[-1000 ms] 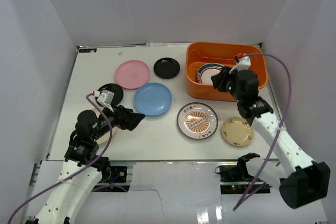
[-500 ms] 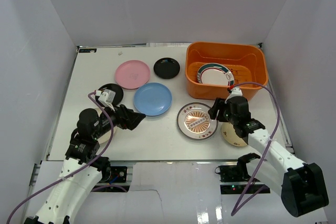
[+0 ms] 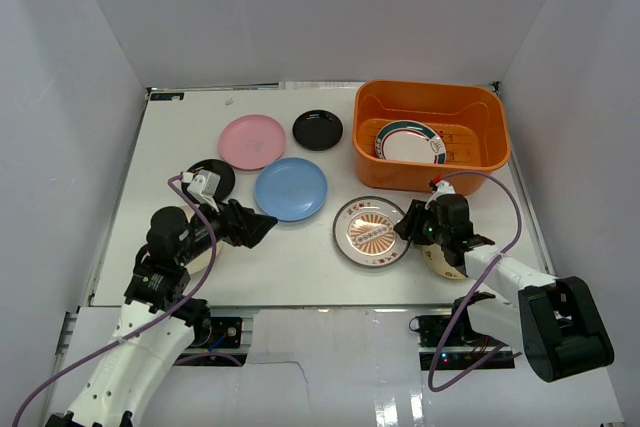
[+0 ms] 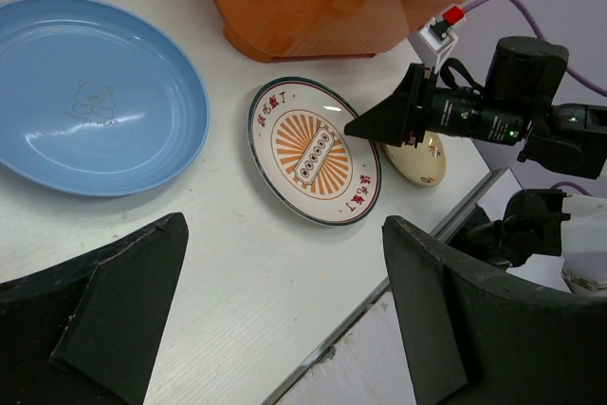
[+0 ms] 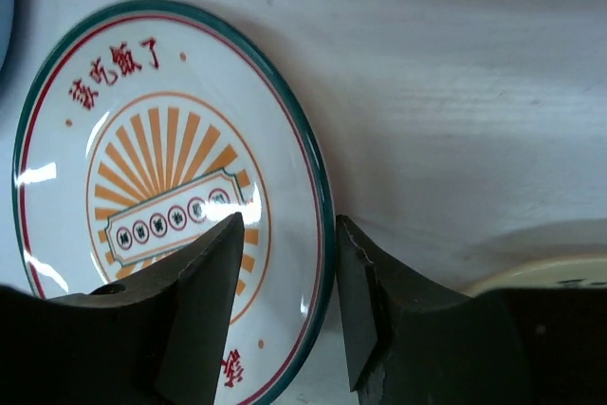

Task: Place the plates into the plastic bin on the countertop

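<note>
Presently the right gripper straddles the rim of the sunburst plate, jaws parted, not clamped; cream plate just beside it. Left gripper spread wide, empty.

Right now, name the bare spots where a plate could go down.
Bin: its right half, beside the green-rimmed plate. Countertop: the near strip between blue plate and sunburst plate, and the far-left corner behind the pink plate. Crowded: around the right gripper, between sunburst and cream plate.
</note>
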Controlling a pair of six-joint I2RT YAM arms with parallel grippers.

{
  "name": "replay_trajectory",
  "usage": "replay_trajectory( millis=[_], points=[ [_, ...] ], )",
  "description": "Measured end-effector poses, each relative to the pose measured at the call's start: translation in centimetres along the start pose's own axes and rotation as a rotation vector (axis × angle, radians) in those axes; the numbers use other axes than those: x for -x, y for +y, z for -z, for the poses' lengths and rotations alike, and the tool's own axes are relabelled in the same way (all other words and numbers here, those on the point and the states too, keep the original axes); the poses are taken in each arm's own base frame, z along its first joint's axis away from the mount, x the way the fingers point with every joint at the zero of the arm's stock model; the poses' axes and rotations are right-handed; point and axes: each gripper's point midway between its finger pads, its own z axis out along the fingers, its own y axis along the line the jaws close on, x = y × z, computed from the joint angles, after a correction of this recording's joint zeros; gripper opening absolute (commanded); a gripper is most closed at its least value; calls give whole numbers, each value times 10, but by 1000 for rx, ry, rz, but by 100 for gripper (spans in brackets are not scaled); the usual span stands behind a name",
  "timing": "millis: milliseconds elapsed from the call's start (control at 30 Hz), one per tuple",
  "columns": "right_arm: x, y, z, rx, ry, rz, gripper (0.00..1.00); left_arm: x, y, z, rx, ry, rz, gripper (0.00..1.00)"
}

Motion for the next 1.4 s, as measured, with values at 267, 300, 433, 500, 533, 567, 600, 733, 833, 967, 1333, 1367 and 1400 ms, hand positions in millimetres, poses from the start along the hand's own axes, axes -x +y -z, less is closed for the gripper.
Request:
replay_trajectory(
  millis=[267, 300, 433, 500, 533, 567, 600, 733, 833, 967, 1333, 1367, 1400],
  points=[
    [-24, 24, 1, 184, -12, -97, 47, -2, 2, -1, 4, 9, 5, 94],
    [-26, 27, 2, 201, -13, -99, 35, -2, 2, -2, 5, 10, 6, 94],
    [-44, 36, 4, 248, 30, -142, 8, -3, 3, -2, 8, 14, 8, 94],
    [-41, 42, 6, 272, 30, -187, 8, -3, 3, -2, 8, 14, 8, 94],
    [-40, 45, 7, 279, 26, -193, 8, -3, 3, -2, 8, 14, 8, 94],
    [-38, 46, 8, 285, 22, -198, 8, -3, 3, -2, 8, 13, 8, 94],
    [-37, 49, 10, 292, 17, -201, 8, -2, 3, -2, 8, 13, 8, 94],
    [-23, 63, 28, 331, -23, -177, 8, -2, 3, -2, 8, 13, 8, 94],
    [5, 85, 49, 384, -71, -141, 8, -2, 3, -1, 12, 9, 8, 94],
    [86, 134, 98, 485, -216, -73, 8, 0, 5, -1, 22, 0, 7, 94],
    [291, 106, 124, 176, -639, -44, 8, 3, 6, 1, 31, -19, 1, 98],
    [295, 87, 110, 108, -631, -60, 8, 4, 5, 1, 29, -22, 0, 98],
    [297, 66, 95, 37, -614, -79, 8, 5, 4, 2, 27, -26, -2, 98]
  ],
)
